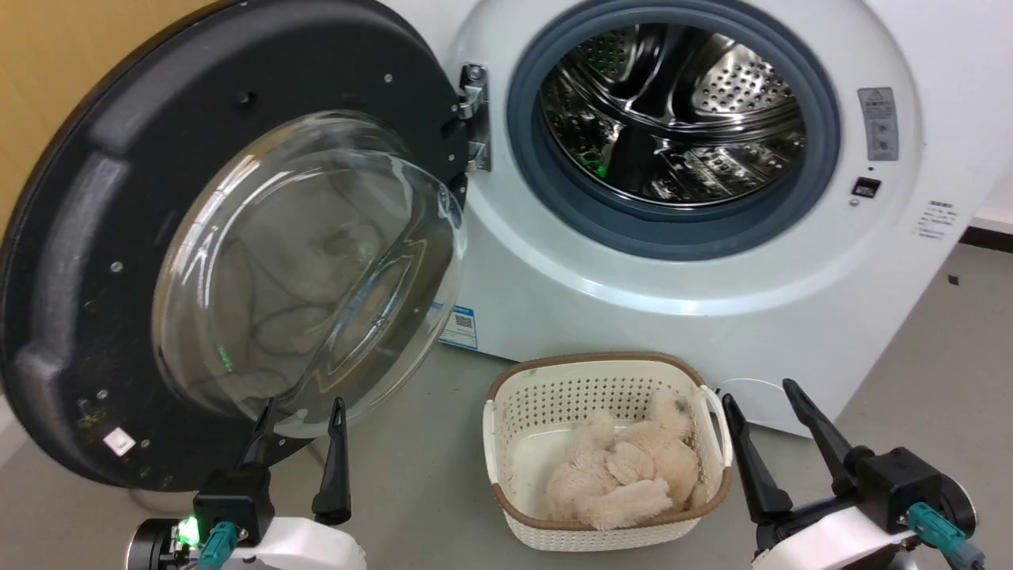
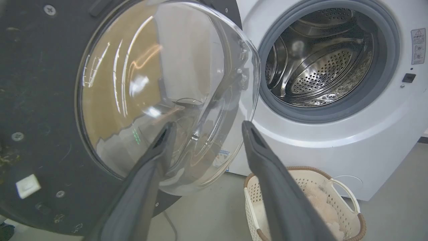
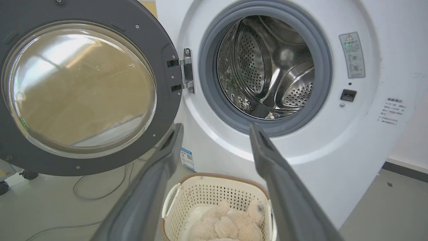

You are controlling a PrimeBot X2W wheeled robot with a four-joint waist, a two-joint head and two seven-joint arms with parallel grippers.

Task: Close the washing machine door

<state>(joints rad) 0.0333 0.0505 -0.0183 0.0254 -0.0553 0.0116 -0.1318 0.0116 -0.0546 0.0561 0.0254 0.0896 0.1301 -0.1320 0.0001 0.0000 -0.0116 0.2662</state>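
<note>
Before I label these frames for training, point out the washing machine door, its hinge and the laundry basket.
washing machine door point(image 1: 71, 261): head view, black rim left of the glass.
hinge point(image 3: 187, 73): right wrist view, metal bracket.
laundry basket point(image 1: 609, 538): head view, front wall.

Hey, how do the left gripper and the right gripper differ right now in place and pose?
The left gripper is low before the washing machine door, fingertips at the lower edge of its glass bowl; the right gripper is beside the basket, before the white washing machine. In the head view the left gripper's fingers stand nearly upright; the right gripper's lean left. Both are open and hold nothing.
</note>
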